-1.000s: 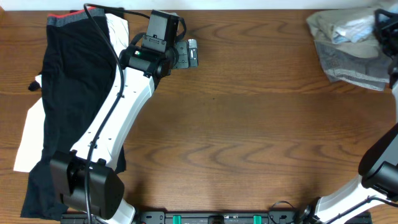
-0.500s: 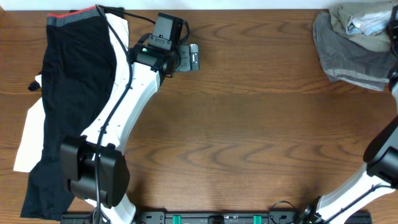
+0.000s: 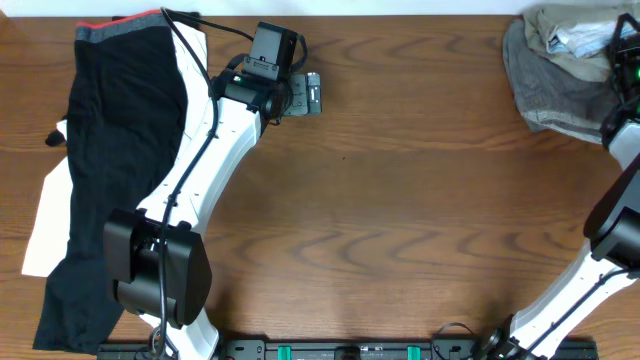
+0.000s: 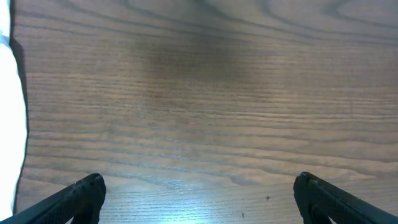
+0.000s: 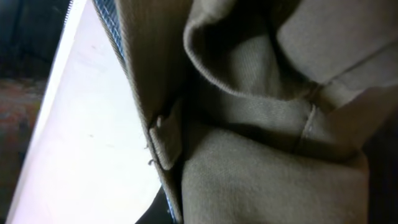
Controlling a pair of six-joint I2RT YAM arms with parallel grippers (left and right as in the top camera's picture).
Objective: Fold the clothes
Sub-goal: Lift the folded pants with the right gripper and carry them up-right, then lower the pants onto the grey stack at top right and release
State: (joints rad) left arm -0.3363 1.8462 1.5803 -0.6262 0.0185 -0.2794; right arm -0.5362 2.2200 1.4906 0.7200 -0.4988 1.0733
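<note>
Left gripper [image 3: 312, 92] spread wide and empty over brown wooden table [image 3: 400, 200], right gripper [image 3: 625, 45] closed on light khaki-beige cotton shorts [image 3: 556, 28] (fingers hidden in cloth), shorts bunched at table's far right corner

Brown wooden counter [image 3: 420, 200] lies open through the middle; black garment [image 3: 110, 140] on white cloth [image 3: 45, 215] covers the left, crumpled khaki-beige shorts [image 3: 558, 28] heap the far-right corner.

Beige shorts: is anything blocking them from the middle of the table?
Nothing visible. The shorts lie on a grey garment in the far right corner; the table between them and the middle is bare wood.
</note>
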